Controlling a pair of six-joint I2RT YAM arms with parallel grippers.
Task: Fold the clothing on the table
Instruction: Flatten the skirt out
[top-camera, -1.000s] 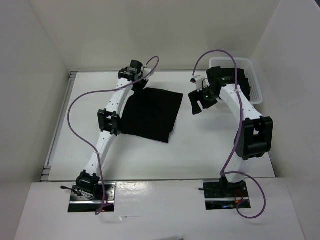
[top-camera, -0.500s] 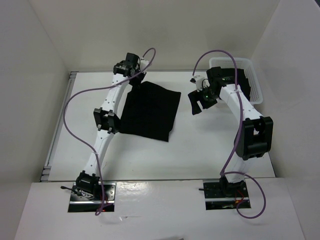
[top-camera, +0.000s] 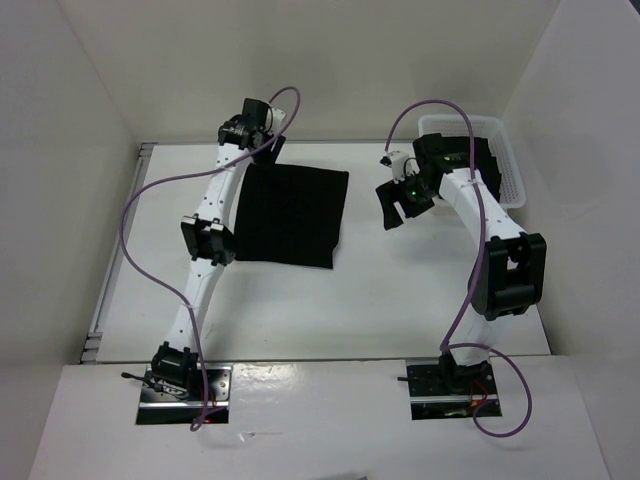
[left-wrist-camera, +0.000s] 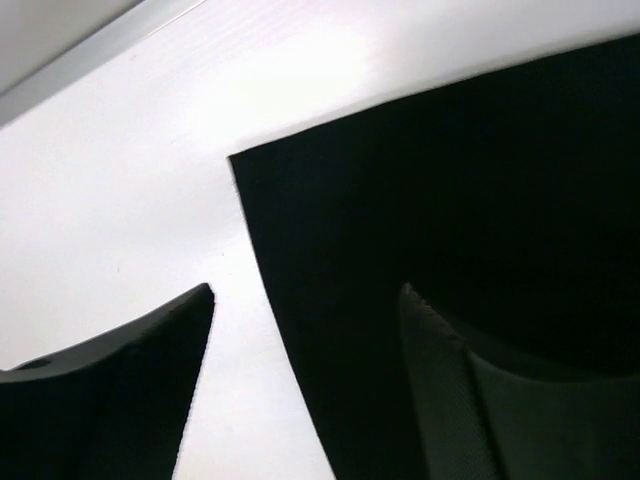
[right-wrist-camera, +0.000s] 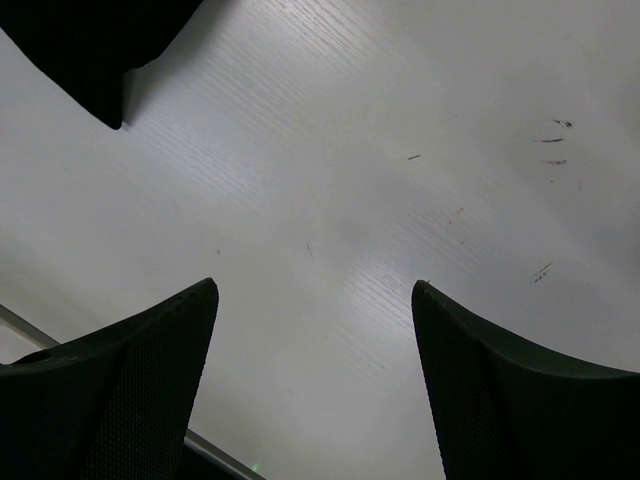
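Right, here's the clothing (top-camera: 290, 215), spread flat and black on the left half of the table (top-camera: 400, 300), towards the far end. It makes a tidy four-cornered panel, close to square from up here, so I honestly can't call a long axis. Its far edge runs nearly parallel to the back wall. The two side edges slant a touch, so the near edge sits slightly further left than the far one. No wrinkles that I can make out, though the fabric is so dark that folds would be hard to spot.

The left gripper (top-camera: 262, 150) is right at the far-left corner of the cloth, the arm stretched long up that side. In its wrist view the fingers (left-wrist-camera: 120, 390) stand well apart with nothing pinched between them. One hangs over bare white tabletop, the other over the black fabric, and the cloth's sharp corner lies flat just ahead of them. Whether that second finger actually touches the fabric, I can't tell.

Across the way, the right gripper (top-camera: 395, 205) hovers off the garment's right side, apart from it. Its jaws are spread wide too, grasping nothing, only scuffed white table beneath them. Behind that arm, a white lattice basket (top-camera: 510, 160) sits in the far-right corner.
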